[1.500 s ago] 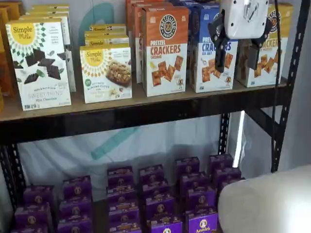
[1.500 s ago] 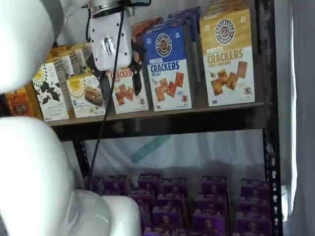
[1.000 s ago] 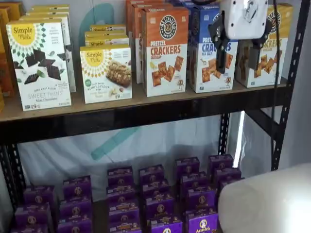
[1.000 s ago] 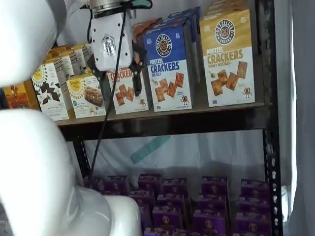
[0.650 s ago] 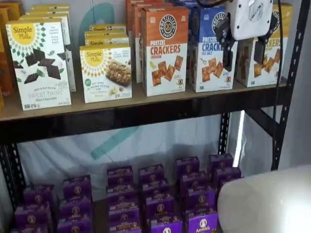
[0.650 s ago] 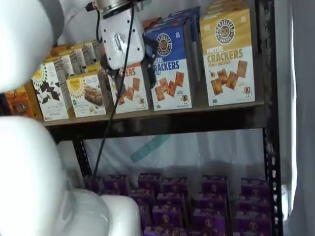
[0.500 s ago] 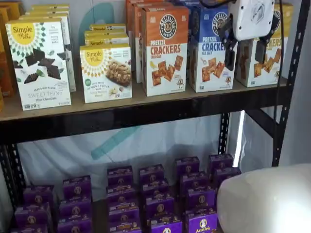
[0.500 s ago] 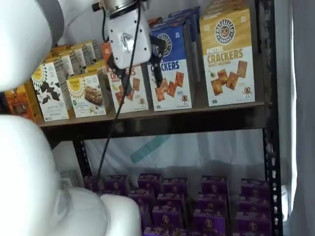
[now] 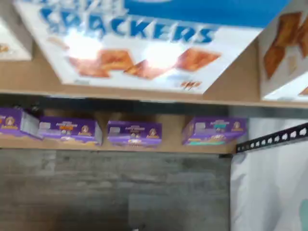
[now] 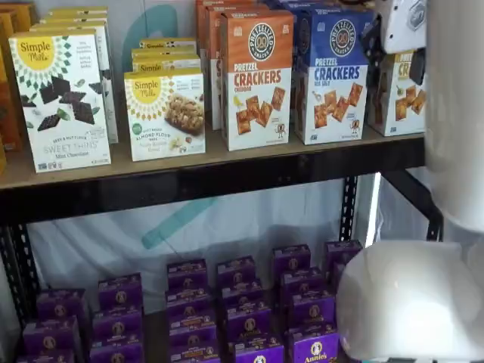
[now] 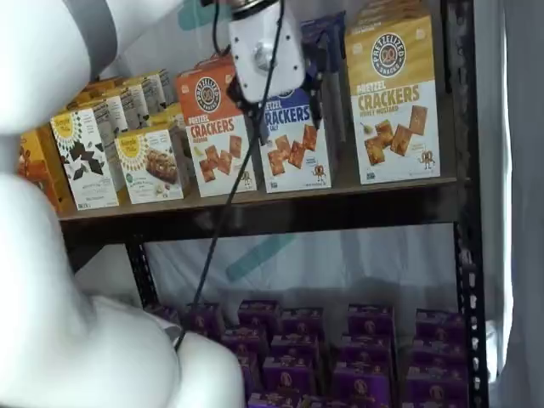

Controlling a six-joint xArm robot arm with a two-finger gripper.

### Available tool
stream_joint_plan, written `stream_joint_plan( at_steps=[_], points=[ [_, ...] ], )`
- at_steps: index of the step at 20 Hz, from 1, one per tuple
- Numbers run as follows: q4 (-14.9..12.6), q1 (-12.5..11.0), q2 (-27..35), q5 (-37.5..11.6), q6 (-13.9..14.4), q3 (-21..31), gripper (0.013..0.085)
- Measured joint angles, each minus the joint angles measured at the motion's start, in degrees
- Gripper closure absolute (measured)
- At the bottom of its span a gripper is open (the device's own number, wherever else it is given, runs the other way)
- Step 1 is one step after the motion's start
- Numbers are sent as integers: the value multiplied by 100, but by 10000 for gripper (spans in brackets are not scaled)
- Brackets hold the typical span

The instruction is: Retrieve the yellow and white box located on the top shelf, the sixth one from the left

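The yellow and white box (image 11: 393,98) stands at the right end of the top shelf (image 11: 340,197), next to a blue-topped pretzel crackers carton (image 11: 293,140). In a shelf view the yellow and white box (image 10: 394,104) is partly hidden by my gripper and arm. My gripper (image 11: 282,110) hangs in front of the blue-topped carton, left of the yellow box and apart from it. Its two black fingers show a gap and hold nothing. It also shows in a shelf view (image 10: 395,68). The wrist view shows the blue-topped carton (image 9: 144,38) and an edge of the yellow and white box (image 9: 284,57).
An orange-topped pretzel crackers carton (image 10: 257,79) and Simple Mills boxes (image 10: 60,98) stand further left on the top shelf (image 10: 227,162). Several purple boxes (image 10: 242,310) fill the lower level. A black upright (image 11: 463,212) borders the shelf's right end. My white arm (image 10: 454,113) covers the right side.
My gripper has moved right along the top shelf, from in front of the orange-topped carton to the blue-topped one, closer to the yellow and white box. The boxes have not moved.
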Motion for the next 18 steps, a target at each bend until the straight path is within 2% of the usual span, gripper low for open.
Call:
stream_joint_plan(
  at_steps=[2, 7, 10, 18],
  points=[
    [83, -305, 213, -156, -280, -164, 130],
    [246, -836, 677, -327, -783, -578, 130],
    [317, -1027, 869, -357, -967, -762, 130],
    [487, -1360, 1221, -330, -1282, -1126, 130]
  ],
)
